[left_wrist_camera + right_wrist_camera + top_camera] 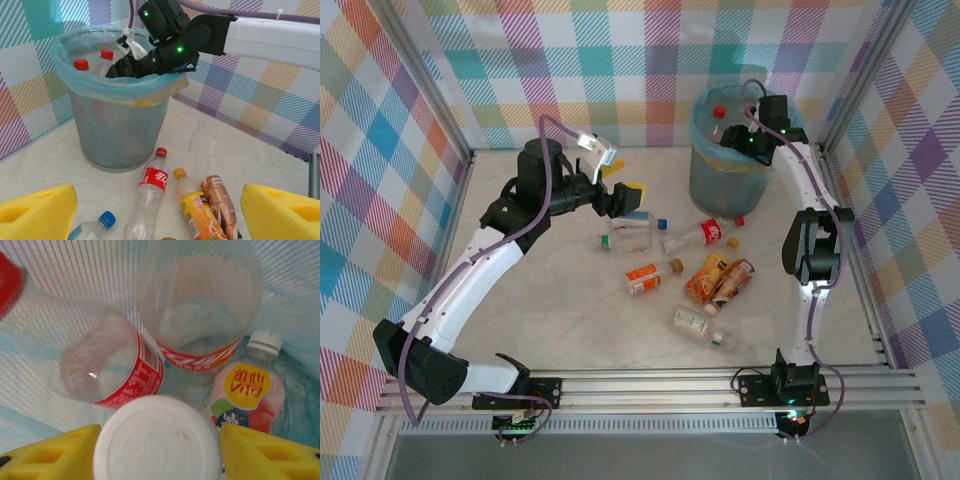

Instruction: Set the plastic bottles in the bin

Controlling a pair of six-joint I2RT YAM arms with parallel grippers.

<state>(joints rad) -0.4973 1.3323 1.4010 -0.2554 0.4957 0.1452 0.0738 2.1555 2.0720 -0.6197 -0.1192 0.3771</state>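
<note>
The right arm is stretched over the bin (715, 175), the right fingers (50, 455) parted around a white-ended bottle (157, 440) inside; grip cannot be told. The left fingers (35, 210) are held wide, empty, above bottles (705, 235) on the counter (560, 310).

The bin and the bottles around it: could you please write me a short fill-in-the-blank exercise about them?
The bin is lined with a light-___ bag.
The ___ arm reaches into it.
The red-labelled clear bottle on the table has a ___ cap.
The jaws of the left gripper stand ___.
Missing: blue, right, red, open.
</note>
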